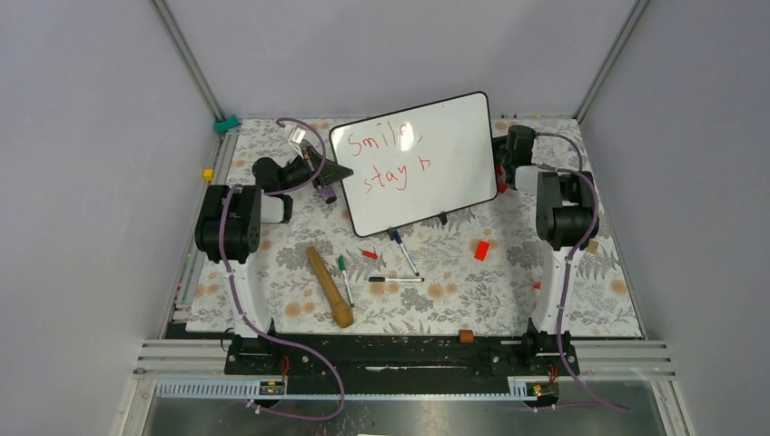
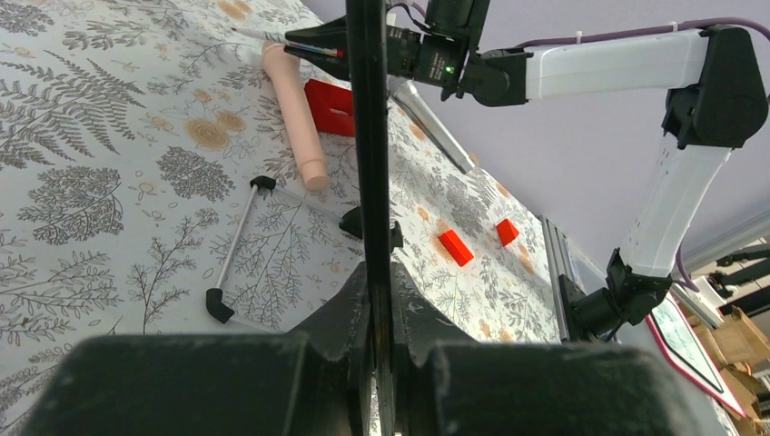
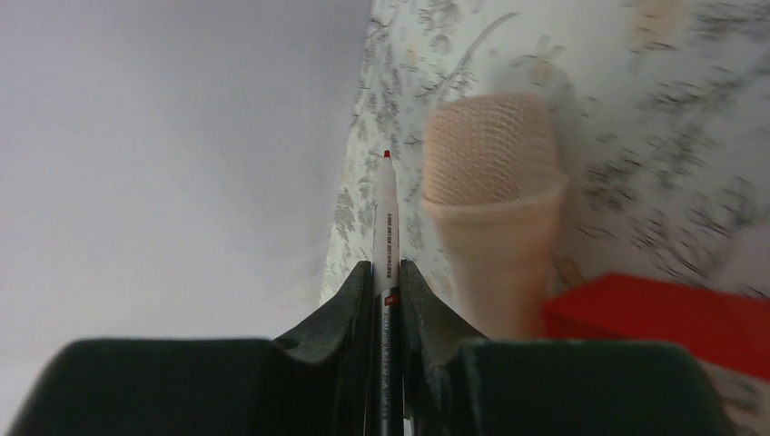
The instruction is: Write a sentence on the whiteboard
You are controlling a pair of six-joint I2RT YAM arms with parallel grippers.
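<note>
The whiteboard (image 1: 436, 173) stands tilted at mid-table, its left edge clamped in the closed left gripper (image 1: 332, 178). The sentence (image 1: 389, 154) reads "Smile" over "stay h". The right gripper (image 3: 386, 272) — at the board's right edge — is closed on a red-tipped marker (image 3: 386, 204). Floral cloth (image 1: 545, 282) covers the table, with grey walls around. Both arms reach forward, elbows raised.
</note>
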